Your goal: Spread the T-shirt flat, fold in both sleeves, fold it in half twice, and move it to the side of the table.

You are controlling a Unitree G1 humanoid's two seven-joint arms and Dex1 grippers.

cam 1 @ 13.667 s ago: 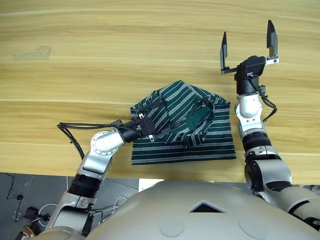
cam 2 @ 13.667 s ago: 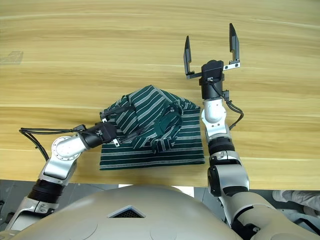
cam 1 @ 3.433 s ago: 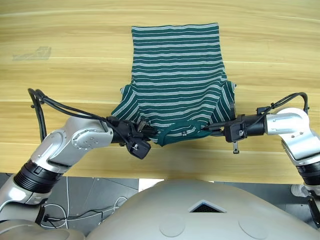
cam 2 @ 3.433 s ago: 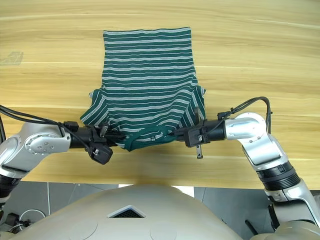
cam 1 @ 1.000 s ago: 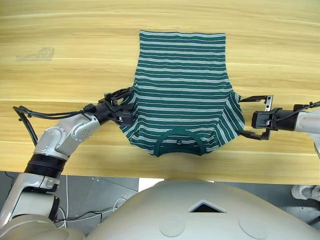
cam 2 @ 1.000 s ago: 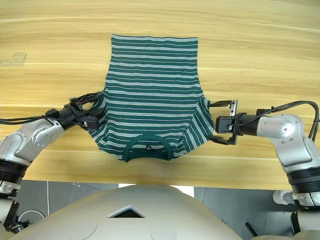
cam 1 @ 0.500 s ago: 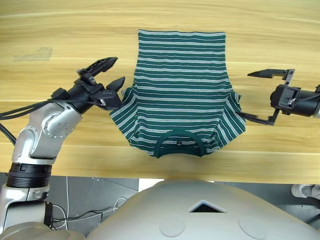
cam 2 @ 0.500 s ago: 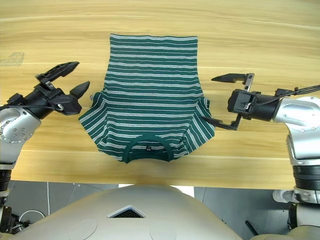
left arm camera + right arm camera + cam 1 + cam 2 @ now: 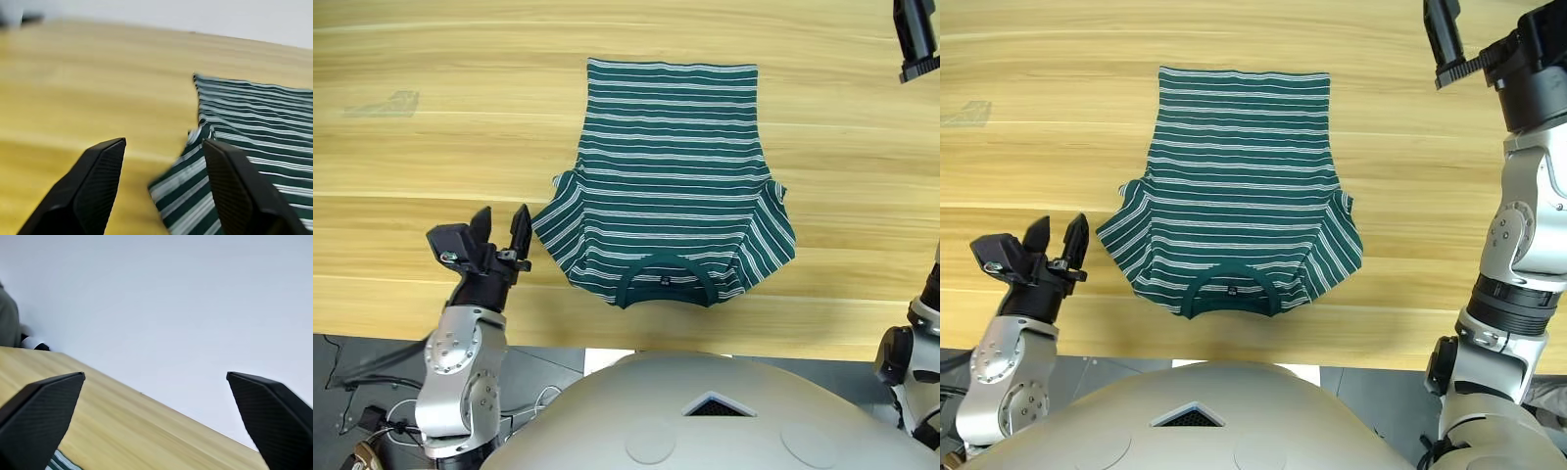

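left eye view: left gripper spread, just beside t-shirt.

Dark green T-shirt with thin white stripes, pale wood-grain table, white wall

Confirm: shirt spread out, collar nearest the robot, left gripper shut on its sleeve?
No. The left gripper is open beside the sleeve, not gripping it, as the left wrist view shows. The shirt is spread out, collar nearest the robot.
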